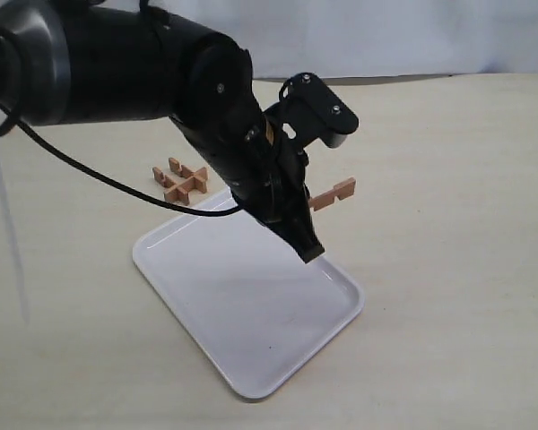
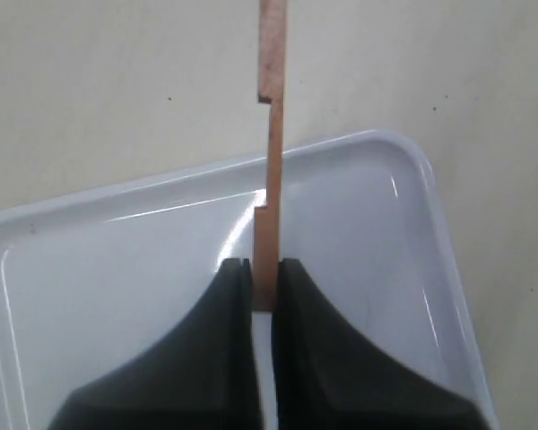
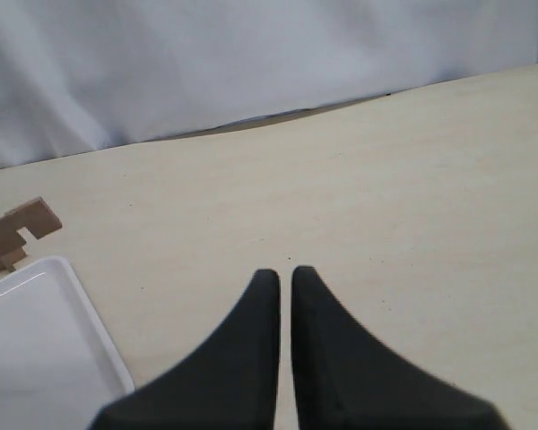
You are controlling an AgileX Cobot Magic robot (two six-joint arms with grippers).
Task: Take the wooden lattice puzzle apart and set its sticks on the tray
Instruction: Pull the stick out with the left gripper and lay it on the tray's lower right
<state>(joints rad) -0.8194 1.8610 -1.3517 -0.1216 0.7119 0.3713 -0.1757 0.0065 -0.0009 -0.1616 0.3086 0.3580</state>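
My left gripper (image 2: 264,269) is shut on one end of a notched reddish-brown stick (image 2: 271,134), holding it in the air above the far edge of the white tray (image 2: 90,269). In the exterior view that stick (image 1: 334,193) juts out to the right of the black left arm, over the tray's (image 1: 251,367) far corner. The remaining wooden lattice puzzle (image 1: 181,179) lies on the table just behind the tray's far left side. My right gripper (image 3: 285,273) is shut on nothing, well above bare table beside the tray's corner (image 3: 90,331). The held stick's tip (image 3: 22,224) shows there too.
The pale tabletop (image 1: 448,224) spreads around the tray. A white cloth backdrop (image 3: 251,63) closes off the far edge. The bulky left arm (image 1: 161,81) hides the upper left of the exterior view, with a black cable (image 1: 81,166) hanging beneath it.
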